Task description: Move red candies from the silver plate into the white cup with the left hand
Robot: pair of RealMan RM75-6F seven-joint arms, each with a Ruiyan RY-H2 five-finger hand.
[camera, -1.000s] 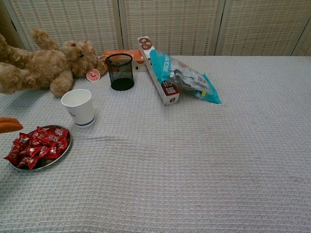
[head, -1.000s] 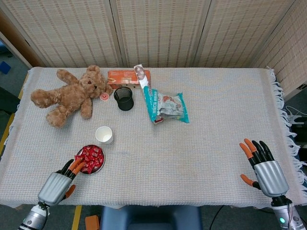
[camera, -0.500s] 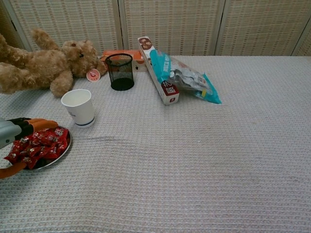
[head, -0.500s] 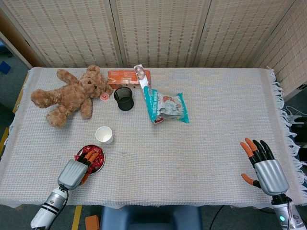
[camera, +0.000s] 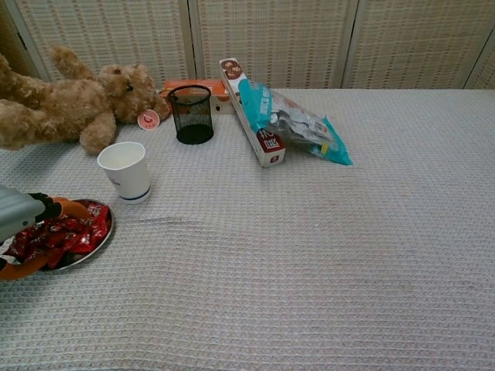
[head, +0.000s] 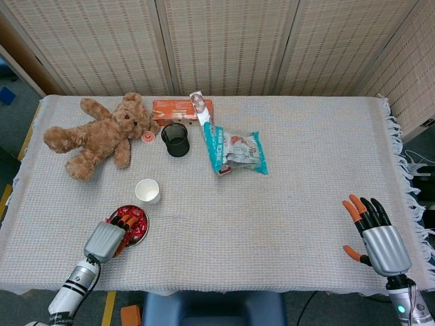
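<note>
Brown plush teddy bear [head: 98, 136] is seen lying far left. Left hand [head: 109, 238] is laid over the red wrapped candies [camera: 66, 232] in the round silver plate [head: 141, 233], fingers dipped among them (a grip cannot be told). White paper cup [head: 147, 191] stands just beyond the plate. Right hand [head: 377, 234] is held far right, fingers spread, nothing held.

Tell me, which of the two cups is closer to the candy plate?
The white cup, just beyond the silver plate. The black mesh cup stands farther back, by the teddy bear.
</note>
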